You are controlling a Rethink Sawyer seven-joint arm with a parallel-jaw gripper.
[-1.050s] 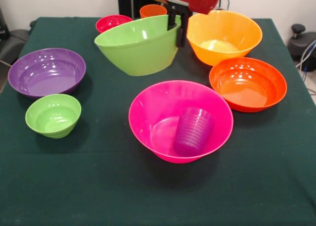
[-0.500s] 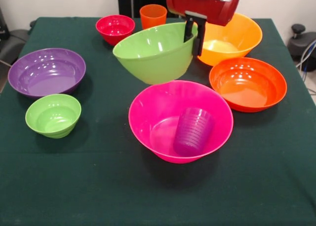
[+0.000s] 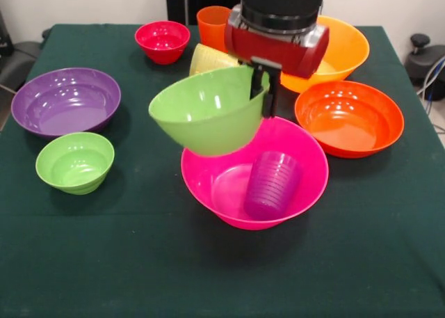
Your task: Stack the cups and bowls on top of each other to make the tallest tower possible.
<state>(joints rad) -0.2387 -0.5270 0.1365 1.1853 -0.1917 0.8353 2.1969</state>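
Medium green bowl [image 3: 208,116] tilted in air, rim pinched by gripper [image 3: 263,95], over far-left edge of pink bowl [image 3: 306,186], purple cup [image 3: 272,184] upside down inside pink bowl

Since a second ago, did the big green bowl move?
Yes. The green bowl, gripped by its rim, came nearer the camera and now hangs over the pink bowl's far rim.
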